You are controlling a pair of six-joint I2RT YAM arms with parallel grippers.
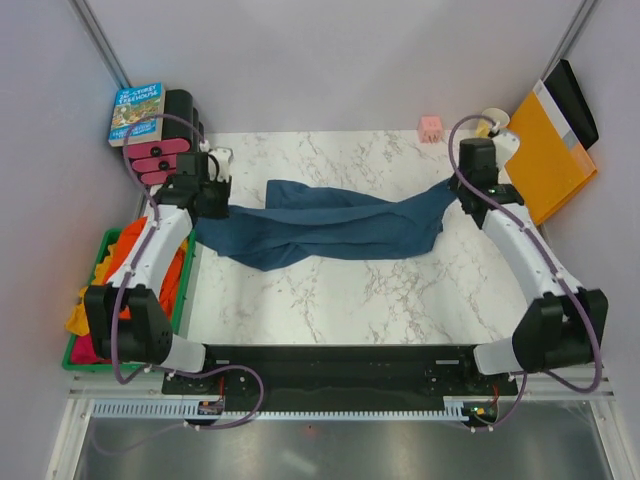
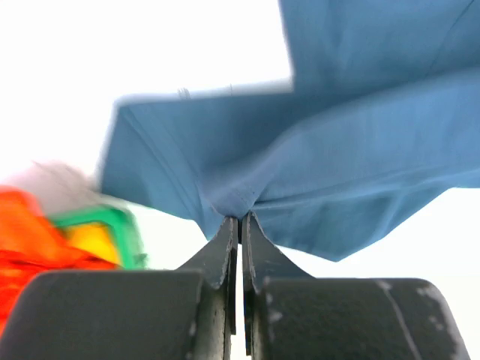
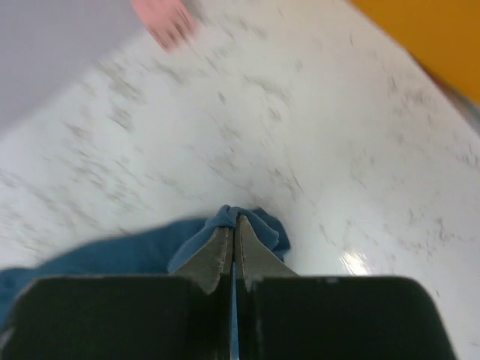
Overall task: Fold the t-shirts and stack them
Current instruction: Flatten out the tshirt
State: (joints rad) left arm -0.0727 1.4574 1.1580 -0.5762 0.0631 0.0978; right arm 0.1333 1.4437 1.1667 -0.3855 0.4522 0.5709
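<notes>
The teal-blue t-shirt (image 1: 330,228) is held stretched over the marbled counter (image 1: 340,300), one end pinched in the closed left end effector (image 2: 240,223), the other in the closed right end effector (image 3: 234,226). A green bin (image 1: 184,300) holding an orange t-shirt (image 1: 135,245) is set at the left. A book (image 1: 137,112), a pink cube (image 1: 431,127) and an orange-yellow folder (image 1: 550,155) are ranged behind, against pale walls.

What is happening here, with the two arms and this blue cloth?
The two arms are handling the dark teal-blue t-shirt. The left gripper is shut on its left end and the right gripper on its right end, so it is stretched between them across the marble table, not yet folded. Orange and yellow t-shirts lie in the green bin at the left.
</notes>
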